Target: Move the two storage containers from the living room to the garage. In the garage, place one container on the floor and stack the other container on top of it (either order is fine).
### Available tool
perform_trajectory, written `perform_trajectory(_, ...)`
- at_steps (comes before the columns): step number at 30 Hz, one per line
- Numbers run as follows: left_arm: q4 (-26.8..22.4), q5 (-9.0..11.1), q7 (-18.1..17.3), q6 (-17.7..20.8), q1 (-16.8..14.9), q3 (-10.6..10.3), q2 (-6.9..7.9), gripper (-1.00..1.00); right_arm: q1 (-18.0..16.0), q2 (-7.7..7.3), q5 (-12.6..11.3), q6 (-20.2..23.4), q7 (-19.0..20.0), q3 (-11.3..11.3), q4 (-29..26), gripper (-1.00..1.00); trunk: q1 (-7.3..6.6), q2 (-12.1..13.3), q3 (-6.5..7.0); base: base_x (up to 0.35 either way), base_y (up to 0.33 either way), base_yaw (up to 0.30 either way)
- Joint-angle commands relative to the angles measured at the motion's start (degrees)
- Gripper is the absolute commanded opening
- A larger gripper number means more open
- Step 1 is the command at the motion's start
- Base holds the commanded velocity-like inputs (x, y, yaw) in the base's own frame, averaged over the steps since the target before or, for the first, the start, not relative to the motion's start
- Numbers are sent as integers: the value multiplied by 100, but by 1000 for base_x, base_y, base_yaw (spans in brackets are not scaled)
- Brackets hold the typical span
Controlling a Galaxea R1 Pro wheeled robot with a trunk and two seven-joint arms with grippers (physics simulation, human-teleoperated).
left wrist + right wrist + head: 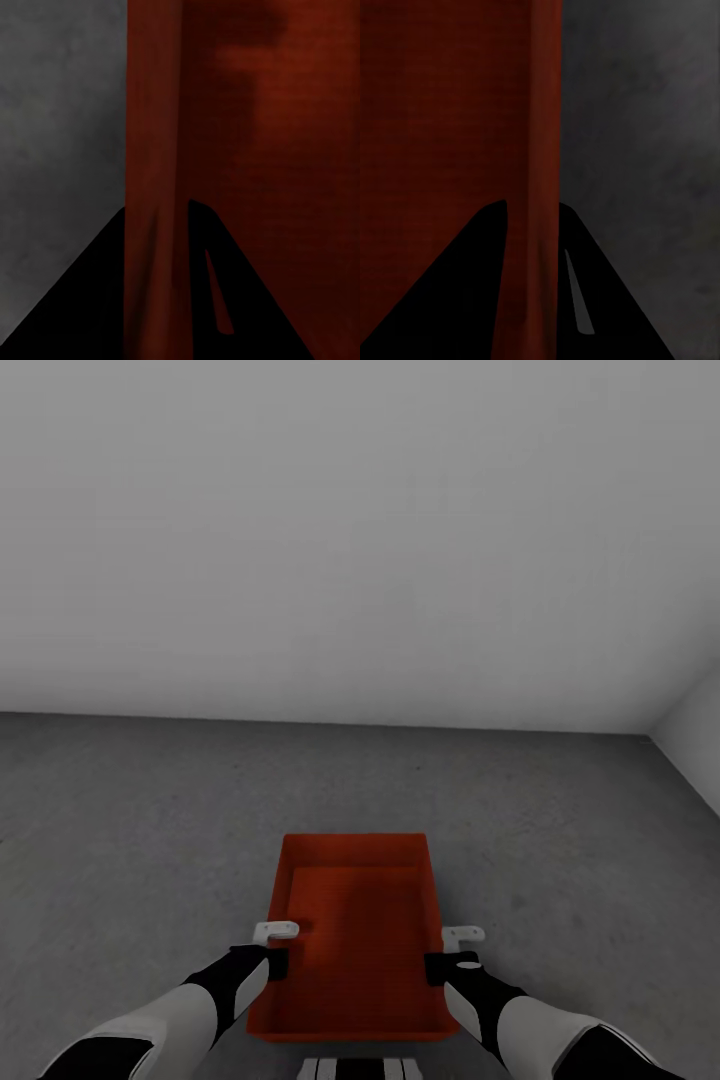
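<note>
Grey concrete floor (120, 830), white walls (360, 530) — one orange-red container (355, 930), left gripper (277, 932) and right gripper (462, 937) each clamping a side wall.

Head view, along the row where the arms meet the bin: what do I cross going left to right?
Concrete floor → left hand on the bin's left wall → orange-red storage container → right hand on its right wall → more floor at the far right.
</note>
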Motion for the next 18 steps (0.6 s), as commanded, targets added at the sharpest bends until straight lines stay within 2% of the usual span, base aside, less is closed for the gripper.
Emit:
perform_trajectory(1, -37, -17, 35, 18, -3, 38, -6, -100, -1, 38, -143, -6, 7, 98, 24, -100, 21, -43, -22, 0, 0, 0)
perform_trajectory(5, -37, -17, 35, 18, -4, 38, -6, -100, -1, 38, -143, -6, 6, 98, 26, -100, 109, -203, -94, 0, 0, 0)
perform_trajectory(18, -38, -17, 35, 18, -3, 38, -6, -100, -1, 31, -143, -6, 7, 91, 24, -100, 109, -203, -94, 0, 0, 0)
